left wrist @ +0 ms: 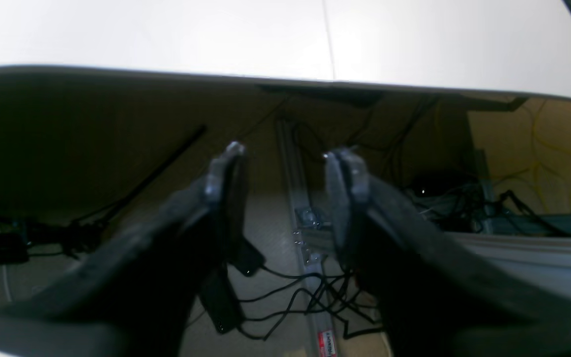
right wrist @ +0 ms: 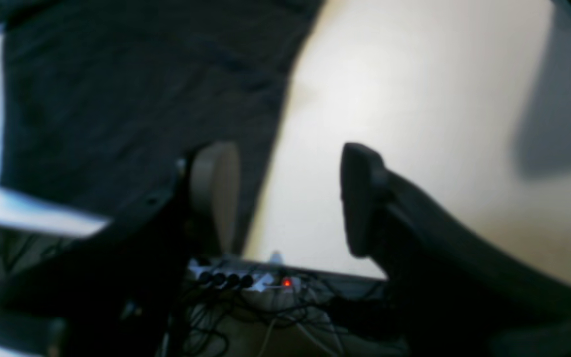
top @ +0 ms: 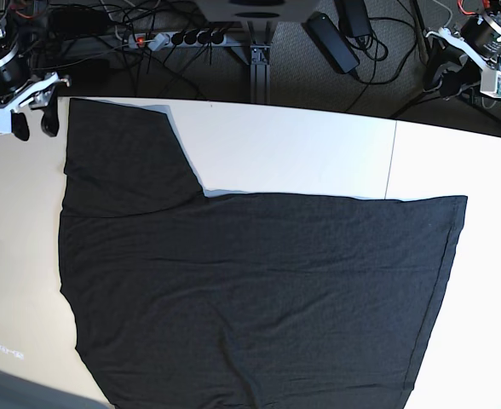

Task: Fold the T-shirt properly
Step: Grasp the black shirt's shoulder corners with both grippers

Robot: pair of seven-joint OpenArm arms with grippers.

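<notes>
You are working with a large, plain black, soft-looking cotton T-shirt (top: 259,290) that is lying across the white, smooth-topped desk (top: 302,153), filling the middle and lower part of the base view and running out of its bottom edge. A narrower black section is reaching toward the upper left of that frame, ending near the desk's edge, while the broad part is spreading to the right with a fairly straight upper border. It is lying nearly flat with light creases, presumably so that its edges are easy to find and pick up.

Your right black gripper with dark-tipped fingers (top: 20,123) is hovering at the upper left of the base view, just beside the outer edge of that narrow section. Its fingers are standing apart with nothing between them; in the right wrist view one finger is overlapping the cloth and the other is showing against bare desk. That placing looks suited to straddling the edge, perhaps to take the section and fold it inward.

Your left black gripper of the same kind (top: 468,72) is waiting at the upper right, beyond the desk's edge and well apart from the shirt, its fingers also spread and empty. It is probably being kept there to leave the cloth free.
</notes>
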